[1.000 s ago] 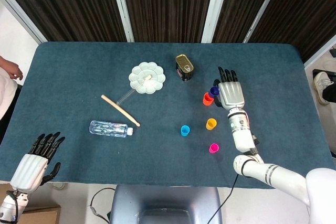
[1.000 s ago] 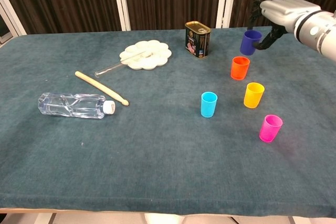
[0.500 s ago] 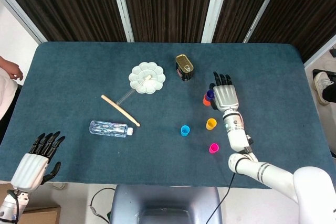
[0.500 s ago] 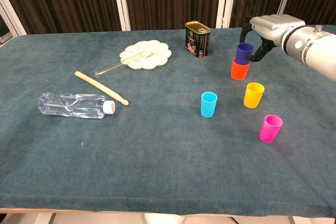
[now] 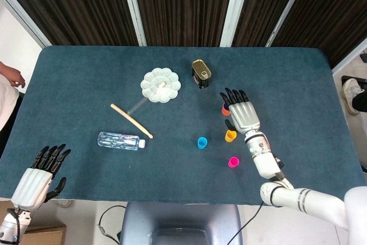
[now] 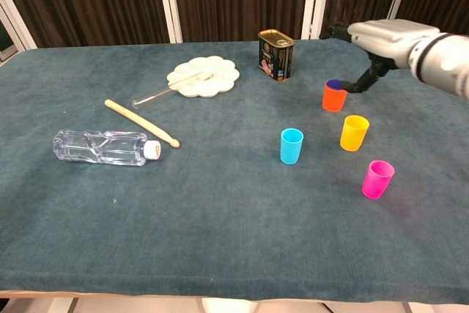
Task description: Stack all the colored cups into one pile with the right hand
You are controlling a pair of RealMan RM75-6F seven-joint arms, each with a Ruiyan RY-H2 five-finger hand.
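Head view first: the right hand (image 5: 242,111) lies flat above the table (image 5: 80,84), fingers spread and pointing toward 11 o'clock, holding nothing. It covers most of the orange cup (image 5: 224,109), of which only a sliver shows at the hand's 9 o'clock edge; the blue cup nested inside cannot be made out from here. The yellow cup (image 5: 230,136) sits just at the hand's 7 o'clock, partly overlapped by the thumb. The cyan cup (image 5: 202,142) stands apart at 9 o'clock of the yellow one, and the pink cup (image 5: 233,162) at its 6 o'clock. The left hand (image 5: 40,175) hangs off the table's near left corner, fingers loosely apart, empty; its arm is cut off by the frame. A tin can (image 5: 201,73) stands at 11 o'clock of the right hand, with a white palette (image 5: 160,84), a glass rod (image 5: 137,106) partly on it, a wooden stick (image 5: 131,120) and a clear bottle (image 5: 119,140) further left.

Chest view: the right hand (image 6: 374,38) hovers at 1 o'clock of the orange cup (image 6: 334,97), its thumb reaching down beside the rim; whether it touches is hard to tell. Only the dark rim of the blue cup (image 6: 335,84) shows inside the orange one. The yellow cup (image 6: 354,132), cyan cup (image 6: 291,145) and pink cup (image 6: 377,179) stand separately. The left hand is out of this frame.
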